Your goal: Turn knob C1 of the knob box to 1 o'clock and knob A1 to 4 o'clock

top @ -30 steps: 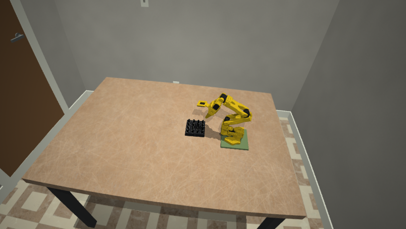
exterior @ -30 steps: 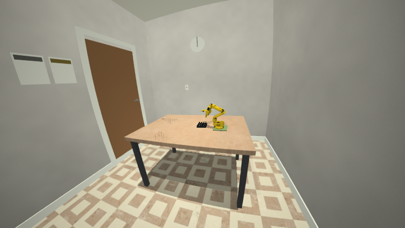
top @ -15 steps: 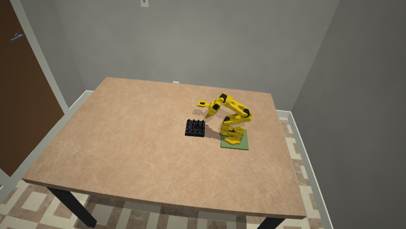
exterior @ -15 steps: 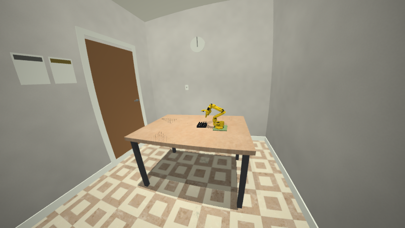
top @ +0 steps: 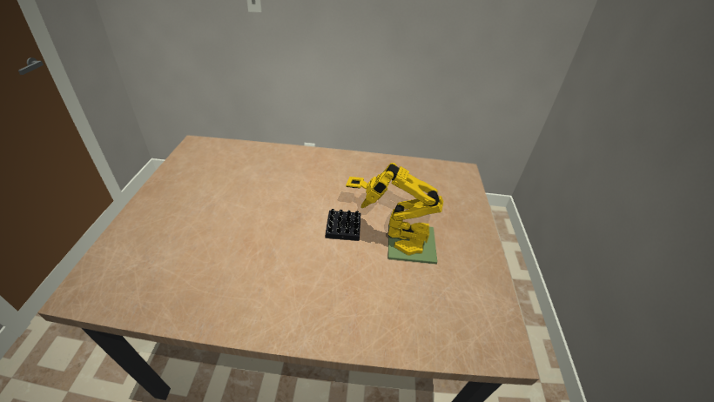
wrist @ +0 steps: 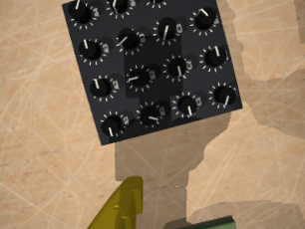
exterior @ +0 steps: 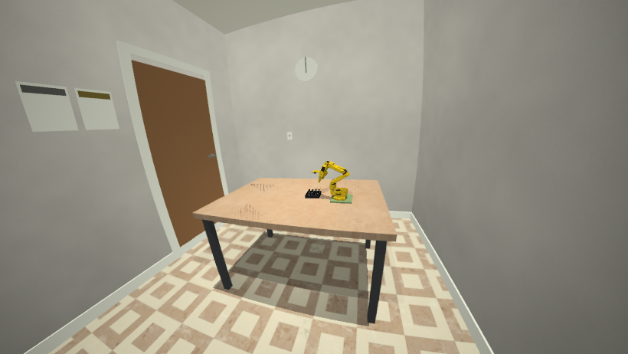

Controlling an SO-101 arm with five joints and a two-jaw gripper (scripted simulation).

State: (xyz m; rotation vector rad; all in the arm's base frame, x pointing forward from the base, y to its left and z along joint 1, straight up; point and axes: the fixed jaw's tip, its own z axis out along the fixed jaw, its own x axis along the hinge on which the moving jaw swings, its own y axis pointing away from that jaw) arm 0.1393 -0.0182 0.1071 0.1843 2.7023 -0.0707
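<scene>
Editor: Where is the knob box (top: pixel 343 225) (exterior: pixel 313 194) (wrist: pixel 154 55)?

Photographer: It sits just right of center in the exterior view and a little below center in the top view, black with rows of black knobs. In the wrist view it fills the upper part of the frame, tilted, running past the top edge.

Editor: And the knobs?

Photographer: White pointers mark them. The lower-left corner knob (wrist: pixel 111 125) points toward the bottom of the wrist frame, and the lower-right corner knob (wrist: pixel 224 95) points down and slightly left. The labels are too small to read surely, so I cannot name C1 or A1.

Editor: The claw?

Photographer: The gripper (top: pixel 363 204) (exterior: pixel 319 180) (wrist: pixel 132 196) hangs above the table, apart from the box, partly open and gripping nothing. One yellow finger shows at the bottom of the wrist view; a shadow falls across the box.

Editor: Beyond that?

Photographer: The yellow arm (top: pixel 417 187) (exterior: pixel 338 168) bends up and over toward the box from a green base plate (top: pixel 432 255) (exterior: pixel 349 201) (wrist: pixel 219 223), right of the box in the top view. Both stand on a tan table (top: pixel 249 249) (exterior: pixel 285 211) (wrist: pixel 40 149). A brown door (top: pixel 44 150) (exterior: pixel 171 132) stands at left, and a round clock (exterior: pixel 312 73) hangs at upper center of the exterior view.
</scene>
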